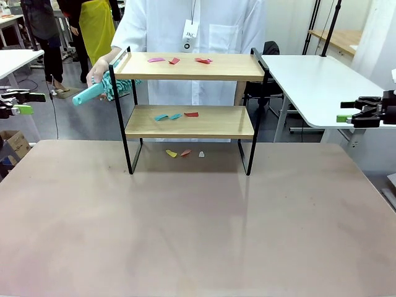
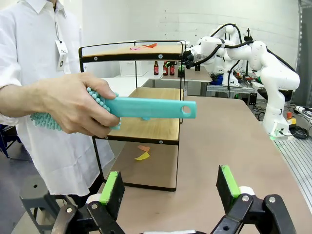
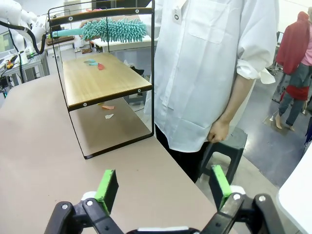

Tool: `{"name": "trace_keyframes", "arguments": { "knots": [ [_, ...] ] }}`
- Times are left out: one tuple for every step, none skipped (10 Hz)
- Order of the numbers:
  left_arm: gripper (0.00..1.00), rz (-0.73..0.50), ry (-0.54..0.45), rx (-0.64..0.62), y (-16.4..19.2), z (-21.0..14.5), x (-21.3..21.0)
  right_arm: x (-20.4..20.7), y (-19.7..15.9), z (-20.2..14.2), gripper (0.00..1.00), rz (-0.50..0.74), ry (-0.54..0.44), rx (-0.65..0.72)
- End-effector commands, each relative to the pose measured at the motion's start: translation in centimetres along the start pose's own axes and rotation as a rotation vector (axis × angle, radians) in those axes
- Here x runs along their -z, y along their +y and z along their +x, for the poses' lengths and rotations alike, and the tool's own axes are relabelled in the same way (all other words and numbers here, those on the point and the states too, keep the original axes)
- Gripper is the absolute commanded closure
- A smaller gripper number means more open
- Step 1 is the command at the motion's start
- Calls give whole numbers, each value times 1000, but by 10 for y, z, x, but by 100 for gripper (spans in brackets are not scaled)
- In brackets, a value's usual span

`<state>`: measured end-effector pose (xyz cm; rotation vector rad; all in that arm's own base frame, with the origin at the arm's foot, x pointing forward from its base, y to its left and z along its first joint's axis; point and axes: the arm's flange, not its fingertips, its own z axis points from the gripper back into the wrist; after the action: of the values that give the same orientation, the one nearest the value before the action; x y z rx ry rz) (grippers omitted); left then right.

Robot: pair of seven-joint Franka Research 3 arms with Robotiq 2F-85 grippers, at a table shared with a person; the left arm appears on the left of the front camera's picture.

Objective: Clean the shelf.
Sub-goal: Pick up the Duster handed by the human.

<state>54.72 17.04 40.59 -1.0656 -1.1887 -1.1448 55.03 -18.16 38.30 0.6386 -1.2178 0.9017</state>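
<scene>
White side table (image 1: 322, 80), grey floor (image 3: 265, 146), black stool (image 3: 235, 141), pale wall (image 2: 146, 19), cardboard box (image 1: 15, 143)

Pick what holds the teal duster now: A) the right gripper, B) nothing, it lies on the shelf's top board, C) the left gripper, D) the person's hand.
D: the person's hand grips the duster beside the shelf, while the left gripper and right gripper are open and empty.

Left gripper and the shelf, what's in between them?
A person's hand holding a teal duster beside the shelf; the left wrist view shows it.
</scene>
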Motion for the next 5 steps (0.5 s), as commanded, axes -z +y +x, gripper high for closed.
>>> {"name": "trace_keyframes", "arguments": {
  "knots": [
    [0, -3, -2, 4, 0, 2, 0, 0, 0, 3, 0, -1, 8, -2],
    [0, -3, -2, 4, 0, 2, 0, 0, 0, 3, 0, -1, 8, -2],
    [0, -3, -2, 4, 0, 2, 0, 0, 0, 3, 0, -1, 8, -2],
    [0, -3, -2, 4, 0, 2, 0, 0, 0, 3, 0, -1, 8, -2],
    [0, -3, -2, 4, 0, 2, 0, 0, 0, 3, 0, -1, 8, -2]
  ]
}}
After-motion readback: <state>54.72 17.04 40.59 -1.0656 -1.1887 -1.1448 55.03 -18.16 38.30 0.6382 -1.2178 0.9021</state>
